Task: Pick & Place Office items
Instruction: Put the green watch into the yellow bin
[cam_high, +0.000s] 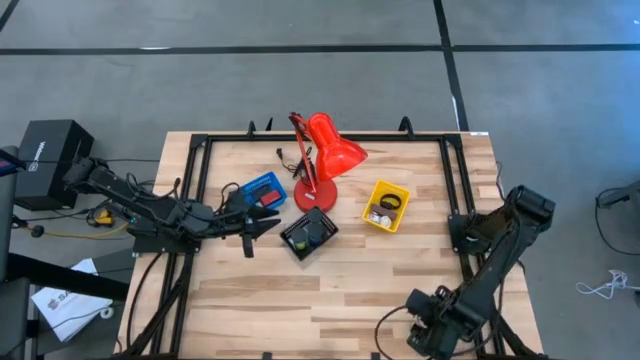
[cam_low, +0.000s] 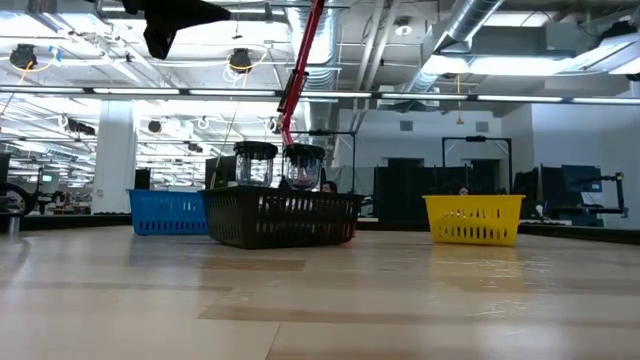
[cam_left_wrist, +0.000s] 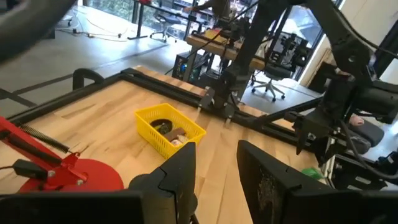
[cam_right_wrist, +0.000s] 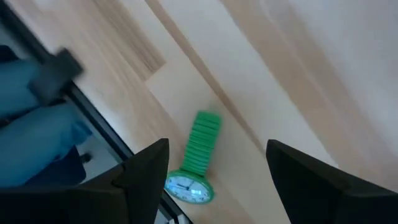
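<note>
My left gripper (cam_high: 268, 226) hangs above the table, fingers slightly apart and empty, between the blue tray (cam_high: 260, 188) and the black tray (cam_high: 308, 233). My right gripper (cam_right_wrist: 214, 171), at the table's near right corner, gapes wide over a green watch (cam_right_wrist: 194, 168) lying flat on the wood.

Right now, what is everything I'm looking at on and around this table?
Desk lamp: one, red, table's middle rear.
Blue tray: one, left of the lamp base.
Black tray: one, in front of the lamp, small items inside.
Yellow tray: one, right of the lamp, small dark and pale items inside.
Green watch: one, lying on the wood below the right claw.
Left claw: open, empty, hanging in front of the blue tray.
Right claw: open, empty, near corner.
</note>
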